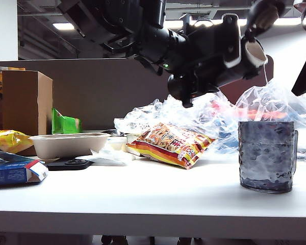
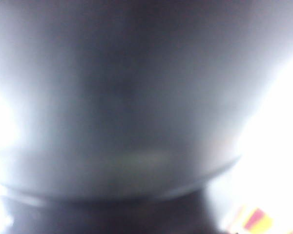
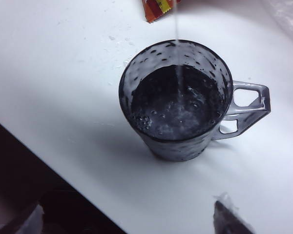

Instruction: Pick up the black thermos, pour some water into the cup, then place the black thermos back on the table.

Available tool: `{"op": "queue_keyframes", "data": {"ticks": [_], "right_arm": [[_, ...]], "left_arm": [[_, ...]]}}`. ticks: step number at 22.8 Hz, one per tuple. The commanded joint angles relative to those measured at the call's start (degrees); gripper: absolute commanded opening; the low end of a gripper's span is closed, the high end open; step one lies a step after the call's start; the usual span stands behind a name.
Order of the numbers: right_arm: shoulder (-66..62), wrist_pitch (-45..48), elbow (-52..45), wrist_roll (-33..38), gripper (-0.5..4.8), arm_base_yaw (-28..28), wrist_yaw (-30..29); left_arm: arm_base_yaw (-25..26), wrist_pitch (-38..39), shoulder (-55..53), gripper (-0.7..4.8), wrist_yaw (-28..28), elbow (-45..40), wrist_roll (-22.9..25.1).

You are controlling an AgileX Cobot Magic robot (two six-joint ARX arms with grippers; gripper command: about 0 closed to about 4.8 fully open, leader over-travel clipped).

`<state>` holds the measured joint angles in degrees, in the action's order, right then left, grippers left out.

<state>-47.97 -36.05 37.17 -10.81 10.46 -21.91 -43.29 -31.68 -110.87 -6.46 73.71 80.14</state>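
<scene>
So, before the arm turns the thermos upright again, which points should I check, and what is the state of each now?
1. Black thermos held tilted by left gripper: ok; jaws hidden.
2. Stream falls inside the cup: ok.
3. Cup upright on the table: ok.
4. Water below the rim: ok.
5. Table dry around cup: not ok, small splashes.
6. Right gripper clear of cup: cannot tell, not visible.

Tilted black thermos (image 1: 214, 48) above upright cup (image 1: 266, 155)
</scene>
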Motion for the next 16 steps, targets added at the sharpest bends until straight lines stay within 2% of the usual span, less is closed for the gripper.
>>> {"op": "queue_keyframes", "data": {"ticks": [1,3,5,6,10,14,16], "right_arm": [[0.3,0.3,0.2,0.1,4.79,0.1,-0.3],[1.1,0.5,0.2,0.1,4.79,0.1,-0.3],[2.5,1.6,0.3,0.1,4.79,0.1,-0.3],[3.2,1.9,0.4,0.1,4.79,0.1,-0.3],[4.7,1.6,1.6,0.3,4.79,0.1,-0.3],[5.9,1.5,1.7,0.7,4.79,0.1,-0.3],[6.5,1.5,1.8,0.7,4.79,0.0,-0.3]], "left_arm": [[0.1,0.6,0.7,-0.01,-0.2,0.7,-21.9],[0.1,2.4,0.7,-0.01,-0.2,0.7,-32.5],[-0.1,2.5,0.7,-0.01,-0.4,0.7,-40.8],[-0.3,2.5,0.7,0.00,-0.4,0.7,-42.8],[-0.6,2.4,0.7,0.00,-1.0,0.7,-44.1],[-1.5,2.4,0.7,-0.01,-4.1,0.7,-56.1],[-1.6,2.5,0.7,0.00,-3.7,0.7,-58.6]]}}
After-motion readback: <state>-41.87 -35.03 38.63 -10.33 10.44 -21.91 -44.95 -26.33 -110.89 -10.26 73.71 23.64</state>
